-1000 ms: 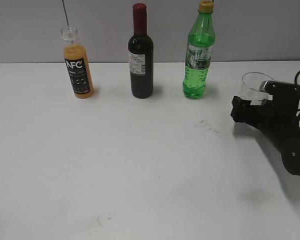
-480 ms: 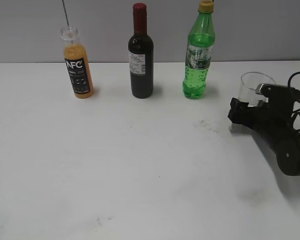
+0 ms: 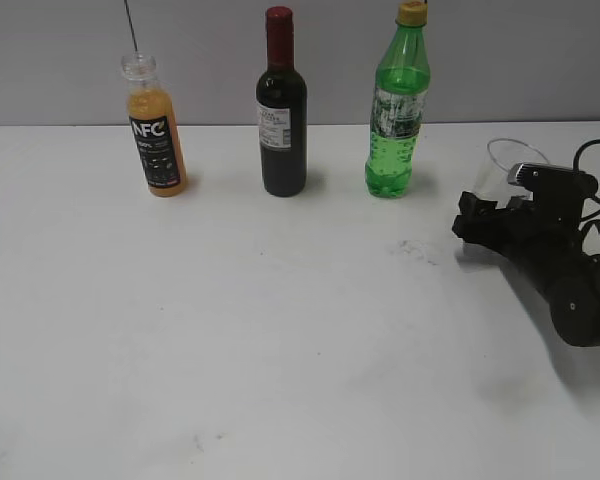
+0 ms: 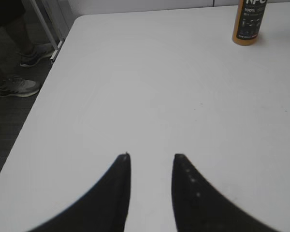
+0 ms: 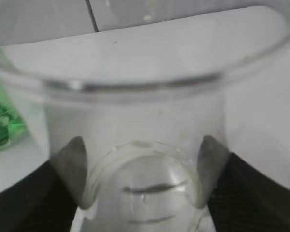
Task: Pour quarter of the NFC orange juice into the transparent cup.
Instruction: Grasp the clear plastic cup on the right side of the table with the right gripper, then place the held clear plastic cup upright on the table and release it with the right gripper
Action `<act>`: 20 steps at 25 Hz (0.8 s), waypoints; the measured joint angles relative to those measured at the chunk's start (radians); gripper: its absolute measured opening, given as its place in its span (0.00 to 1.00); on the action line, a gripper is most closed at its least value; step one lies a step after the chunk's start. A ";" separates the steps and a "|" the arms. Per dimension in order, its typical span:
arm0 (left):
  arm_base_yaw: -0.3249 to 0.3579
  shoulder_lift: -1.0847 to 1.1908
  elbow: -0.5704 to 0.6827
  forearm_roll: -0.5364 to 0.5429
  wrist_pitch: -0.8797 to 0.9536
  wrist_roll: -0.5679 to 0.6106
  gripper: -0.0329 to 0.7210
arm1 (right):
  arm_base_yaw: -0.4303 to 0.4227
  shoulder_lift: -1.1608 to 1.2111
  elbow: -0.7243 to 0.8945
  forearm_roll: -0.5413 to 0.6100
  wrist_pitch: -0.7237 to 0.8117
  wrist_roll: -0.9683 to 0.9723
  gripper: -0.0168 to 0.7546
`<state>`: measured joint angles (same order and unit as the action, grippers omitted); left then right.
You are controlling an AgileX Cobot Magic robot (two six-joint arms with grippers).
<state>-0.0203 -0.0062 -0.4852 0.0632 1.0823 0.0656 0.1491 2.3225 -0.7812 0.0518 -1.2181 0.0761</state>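
You're looking at a white table [image 3: 280,330] with a plain grey wall [image 3: 540,60] behind its far edge. The surface is mostly clean: a faint grey smudge [image 3: 412,248] sits right of centre, and a few small specks [image 3: 208,438] lie near the front edge. Along the far side, left to right: the NFC orange juice [image 3: 156,130], uncapped with a clear neck, upright at far left; a dark wine bottle [image 3: 281,108] with a red cap; a green soda bottle [image 3: 398,105] with a yellow cap. All three stand well apart from each other. The transparent cup [image 3: 502,170] is at the far right of the table, and your right gripper [image 3: 485,215] is closing on it. The right wrist view shows both fingers around the cup's [image 5: 145,145] lower wall, one on each side, and the cup looks empty. The green bottle [image 5: 2,116] shows at that view's left edge. Your left gripper [image 4: 151,162] isn't in the exterior view. Its wrist camera shows the jaws apart, holding nothing, over bare table at the near left, with the juice bottle [image 4: 249,21] far off to the upper right. Past the table's left edge you can see dark floor [image 4: 14,125] and a bystander's sneakers [image 4: 19,87].
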 joint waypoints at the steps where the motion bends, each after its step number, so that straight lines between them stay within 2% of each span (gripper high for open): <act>1: 0.000 0.000 0.000 0.000 0.000 0.000 0.36 | 0.000 0.000 0.000 -0.001 0.000 0.000 0.72; 6: 0.000 0.000 0.000 0.000 0.000 0.000 0.36 | 0.000 -0.014 0.017 -0.013 0.001 -0.021 0.72; 12: 0.000 0.000 0.000 0.000 0.000 0.000 0.36 | 0.000 -0.082 0.121 -0.029 0.000 -0.063 0.72; 15: 0.000 0.000 0.000 0.000 0.000 0.000 0.36 | 0.000 -0.130 0.203 -0.105 0.002 -0.092 0.72; 20: 0.000 0.000 0.000 0.000 0.000 0.000 0.36 | 0.000 -0.238 0.308 -0.354 0.002 -0.114 0.72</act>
<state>-0.0203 -0.0062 -0.4852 0.0632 1.0823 0.0656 0.1491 2.0845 -0.4736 -0.3018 -1.2166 -0.0378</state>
